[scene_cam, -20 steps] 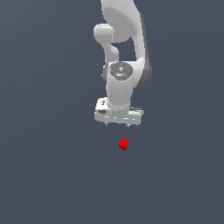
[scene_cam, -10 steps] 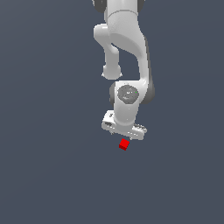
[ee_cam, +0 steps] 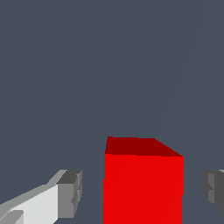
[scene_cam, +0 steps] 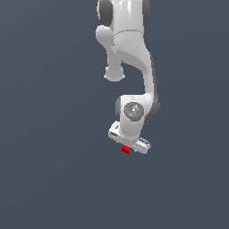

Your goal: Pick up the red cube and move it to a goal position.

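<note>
In the exterior view the arm runs off the top edge, so its base is out of sight. The hand covers only the top of the red cube; the rest shows beneath it, and the fingers are too small to make out there. In the wrist view the red cube is cut by the lower edge. One finger and the other finger are clipped at the frame's edges; they seem to stand clear of the cube's sides.
</note>
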`<control>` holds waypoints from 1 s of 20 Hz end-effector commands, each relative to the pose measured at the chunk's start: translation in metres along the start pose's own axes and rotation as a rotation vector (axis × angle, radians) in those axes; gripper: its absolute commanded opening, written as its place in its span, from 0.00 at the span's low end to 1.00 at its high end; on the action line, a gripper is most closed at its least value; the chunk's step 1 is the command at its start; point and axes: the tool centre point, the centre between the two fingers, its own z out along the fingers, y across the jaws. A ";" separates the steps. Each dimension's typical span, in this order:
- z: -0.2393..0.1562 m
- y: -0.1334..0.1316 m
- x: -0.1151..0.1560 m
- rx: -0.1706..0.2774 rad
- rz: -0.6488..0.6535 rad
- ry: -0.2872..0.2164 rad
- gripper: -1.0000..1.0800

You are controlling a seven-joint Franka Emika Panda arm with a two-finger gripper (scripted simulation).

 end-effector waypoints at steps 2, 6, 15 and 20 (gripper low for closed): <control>0.007 -0.003 0.003 0.001 0.027 0.000 0.96; 0.009 -0.004 0.004 0.001 0.035 -0.001 0.96; 0.009 -0.004 0.004 0.001 0.035 -0.001 0.00; 0.006 -0.004 0.005 0.001 0.034 -0.001 0.00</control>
